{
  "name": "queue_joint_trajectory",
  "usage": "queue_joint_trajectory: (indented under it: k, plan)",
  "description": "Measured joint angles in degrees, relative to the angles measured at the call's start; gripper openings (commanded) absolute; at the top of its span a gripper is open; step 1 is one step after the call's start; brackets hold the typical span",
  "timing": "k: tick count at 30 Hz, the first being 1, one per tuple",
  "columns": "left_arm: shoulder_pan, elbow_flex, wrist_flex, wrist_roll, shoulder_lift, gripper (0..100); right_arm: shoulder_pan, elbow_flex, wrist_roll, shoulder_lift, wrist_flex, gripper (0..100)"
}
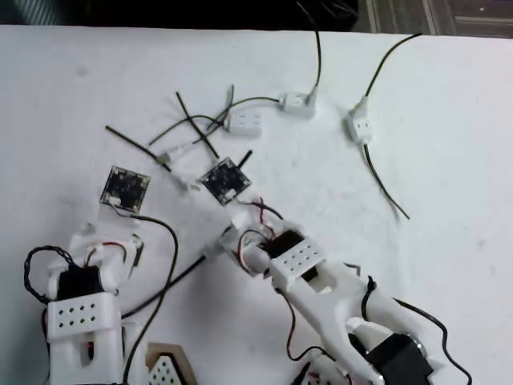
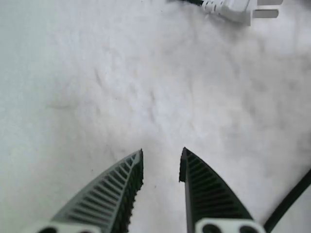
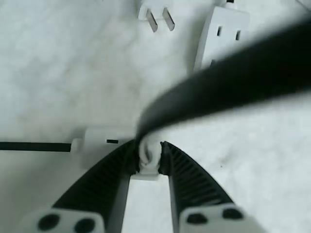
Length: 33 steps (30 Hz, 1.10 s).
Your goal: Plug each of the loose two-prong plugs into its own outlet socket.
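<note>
right gripper (image 3: 148,145) grips one plug (image 3: 146,158); five outlets (image 1: 244,120).

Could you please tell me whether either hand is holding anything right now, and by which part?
The right hand is shut on a white plug, pinching the end of its body next to the cord. The left hand is open, holding nothing.

White table (image 1: 449,241), five white outlet sockets (image 1: 295,103), loose two-prong plugs (image 3: 156,15) (black cords (image 1: 128,138) crossing)
</note>
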Motion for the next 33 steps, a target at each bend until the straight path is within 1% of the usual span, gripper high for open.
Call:
queue_joint_trajectory:
  k: [3,7,12,16,21,29,33]
  plan:
    - [0.0,0.0,0.0,0.0,0.0,14,0.8,-0.4,0.0,-3.4,0.6,1.6]
    - [0.0,0.0,0.0,0.0,0.0,14,4.5,-0.9,0.5,-9.2,2.9,1.6]
    - [0.0,0.0,0.0,0.0,0.0,14,10.4,-10.7,1.1,-11.1,10.5,1.6]
    - [0.0,0.0,0.0,0.0,0.0,14,16.6,-21.8,4.4,-5.8,12.8,1.7]
    - [0.0,0.0,0.0,0.0,0.0,14,24.2,-35.1,4.7,5.6,13.1,1.7]
    - [0.0,0.0,0.0,0.0,0.0,14,32.0,-49.1,-8.3,20.0,13.1,1.8]
    - [0.0,0.0,0.0,0.0,0.0,14,36.3,-54.3,-13.4,25.8,13.1,1.8]
